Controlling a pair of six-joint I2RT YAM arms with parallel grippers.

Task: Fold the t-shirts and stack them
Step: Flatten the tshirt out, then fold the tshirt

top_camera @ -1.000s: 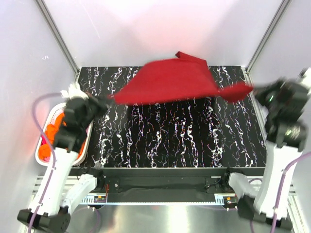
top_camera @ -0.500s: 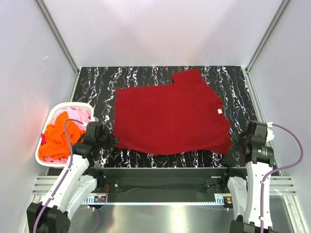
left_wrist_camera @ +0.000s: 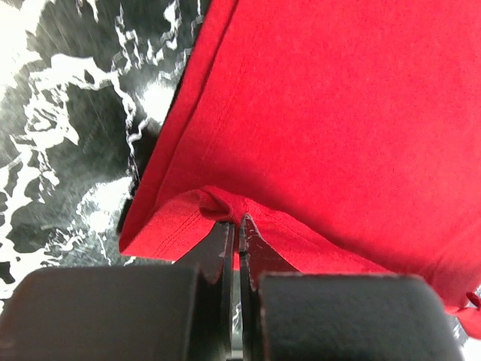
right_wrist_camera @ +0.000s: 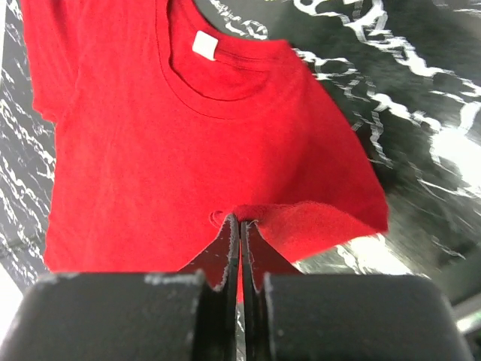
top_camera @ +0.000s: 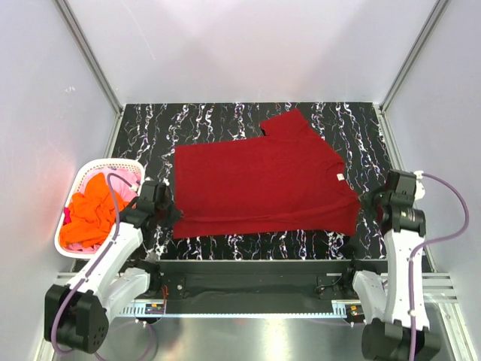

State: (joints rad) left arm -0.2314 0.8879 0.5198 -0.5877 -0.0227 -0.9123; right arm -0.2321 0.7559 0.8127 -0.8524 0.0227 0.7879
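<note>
Two tools are pinched shut on the dark red t-shirt (top_camera: 259, 184), one at each near corner. The left tool (left_wrist_camera: 235, 226) has its jaws closed on a small tuck of the hem edge. The right tool (right_wrist_camera: 240, 226) grips a fold of cloth by the near sleeve, below the collar with its white neck label (right_wrist_camera: 204, 45). From where I stand the shirt lies spread sideways across the black marbled desk (top_camera: 150, 128), hem toward the left arm and collar toward the right. The far sleeve (top_camera: 289, 120) pokes out toward the back wall. The shirt looks mostly flat, though the cloth bunches at each pinch and the near edge runs a little wavy.

To finish this laying-out well, I'd say both arms want to pull gently apart so the near edge goes straight. Then they should come low to the desk before letting go, so the pinched corners drop flat rather than curl under. Letting go together would help; one side first might drag the cloth askew. The orange t-shirt (top_camera: 90, 210) and pink t-shirt (top_camera: 126, 178) lie in the white basket (top_camera: 98, 163) beside the left arm, not yet folded.
</note>
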